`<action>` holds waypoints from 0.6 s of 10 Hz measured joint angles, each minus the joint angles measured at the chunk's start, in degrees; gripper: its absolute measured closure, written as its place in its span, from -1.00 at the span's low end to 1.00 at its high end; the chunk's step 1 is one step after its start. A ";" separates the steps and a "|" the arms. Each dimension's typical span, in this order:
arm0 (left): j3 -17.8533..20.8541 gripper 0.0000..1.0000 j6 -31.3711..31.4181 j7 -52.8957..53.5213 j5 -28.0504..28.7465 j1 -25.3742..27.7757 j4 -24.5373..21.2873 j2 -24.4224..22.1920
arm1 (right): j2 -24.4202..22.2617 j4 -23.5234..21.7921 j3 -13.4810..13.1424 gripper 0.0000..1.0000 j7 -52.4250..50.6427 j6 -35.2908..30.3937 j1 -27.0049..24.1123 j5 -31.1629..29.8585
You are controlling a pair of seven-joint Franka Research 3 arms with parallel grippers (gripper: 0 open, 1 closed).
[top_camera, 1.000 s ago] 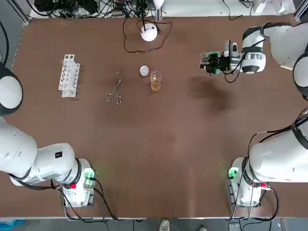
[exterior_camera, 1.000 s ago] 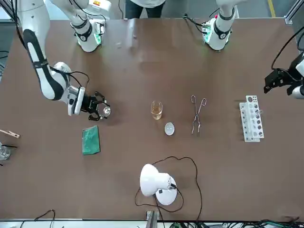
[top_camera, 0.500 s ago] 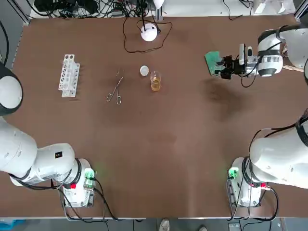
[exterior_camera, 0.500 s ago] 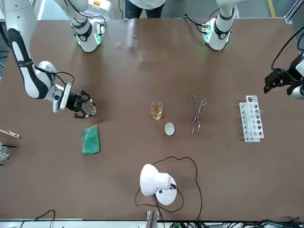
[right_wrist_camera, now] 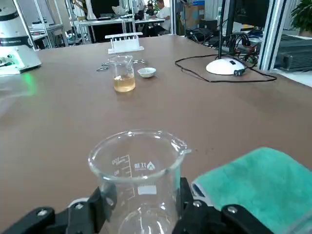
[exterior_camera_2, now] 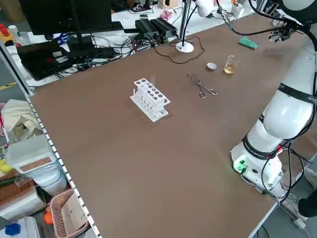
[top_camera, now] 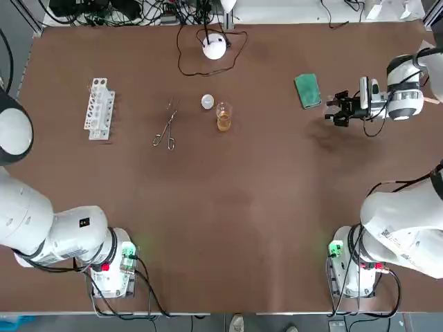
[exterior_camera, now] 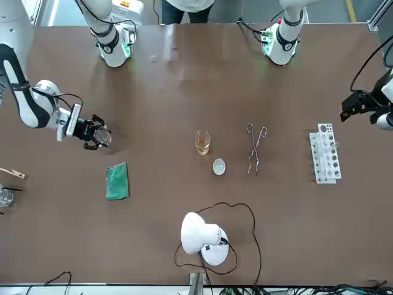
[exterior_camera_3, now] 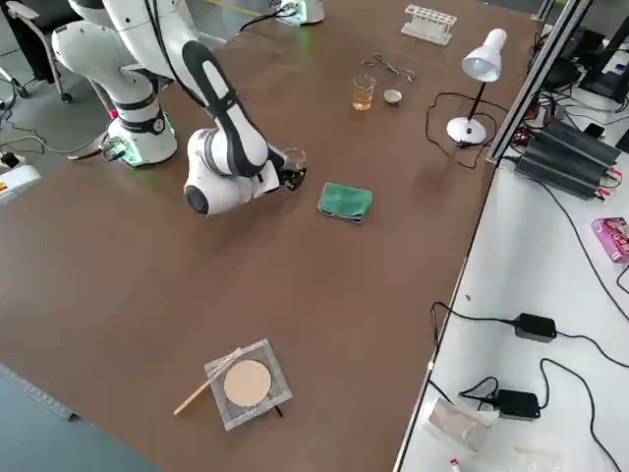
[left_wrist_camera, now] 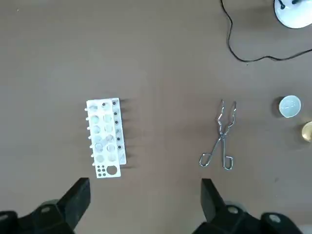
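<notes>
Glass beaker clamped in right tool.

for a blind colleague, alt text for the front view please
The right gripper, at the robot's right side of the table, has its jaws shut on an empty glass beaker, a green cloth lying nearby. Mid-table are a beaker of amber liquid, a white dish, tongs and a desk lamp; the left gripper hangs open by a test tube rack.
</notes>
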 joint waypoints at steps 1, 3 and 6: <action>0.00 -1.00 0.00 0.00 0.00 0.00 0.00 0.12 | 1.29 1.13 -0.02 -0.17 -0.62 -0.89 -1.82 -1.79; 0.01 -1.00 0.00 0.00 0.00 0.01 0.00 0.22 | 4.34 2.96 -0.03 -0.17 -3.53 -1.44 -3.79 -2.80; 0.02 -1.00 0.00 0.00 0.00 0.06 0.00 0.23 | 8.21 4.24 0.00 -0.17 -5.04 -2.32 -4.23 -3.60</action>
